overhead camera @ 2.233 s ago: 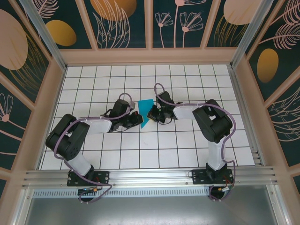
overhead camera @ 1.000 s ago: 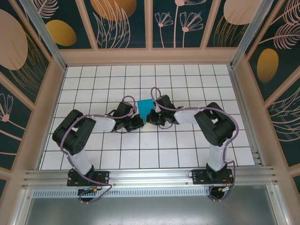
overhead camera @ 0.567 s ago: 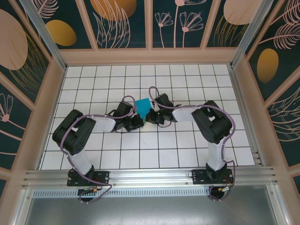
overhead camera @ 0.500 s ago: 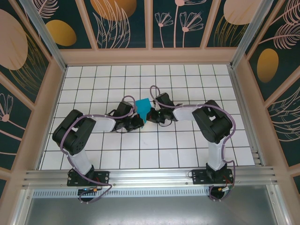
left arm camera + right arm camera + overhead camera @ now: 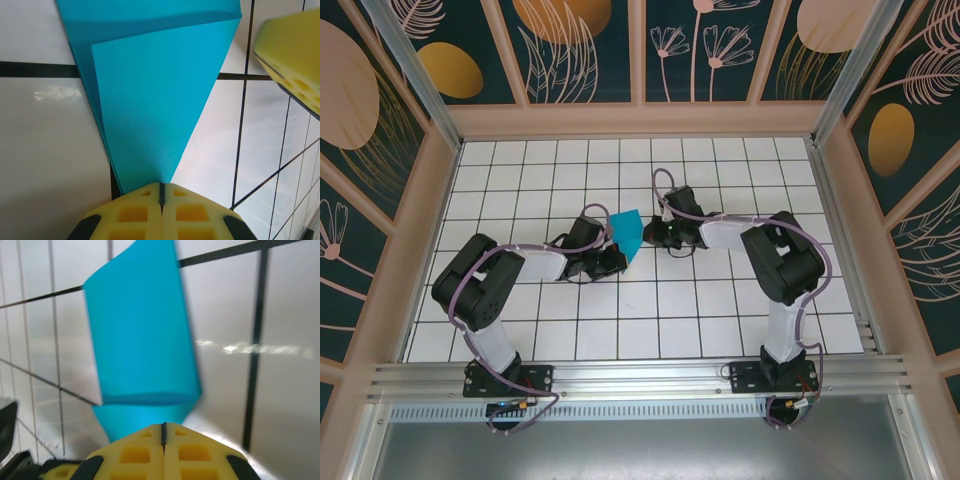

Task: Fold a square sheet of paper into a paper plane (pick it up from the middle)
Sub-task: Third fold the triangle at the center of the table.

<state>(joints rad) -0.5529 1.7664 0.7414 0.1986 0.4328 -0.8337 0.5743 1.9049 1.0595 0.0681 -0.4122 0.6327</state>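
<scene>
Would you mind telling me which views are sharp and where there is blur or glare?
Left wrist: teal paper crisp, soft glare on the floor at left. Right wrist: the paper's edges smear, with a glare streak on the floor. Top external: sharp, evenly lit.

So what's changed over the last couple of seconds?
The arms closed in on the blue paper, then the right tool, shut, drew back to the right, seemingly off it. The left tool stayed clamped on the paper's narrow end.
</scene>
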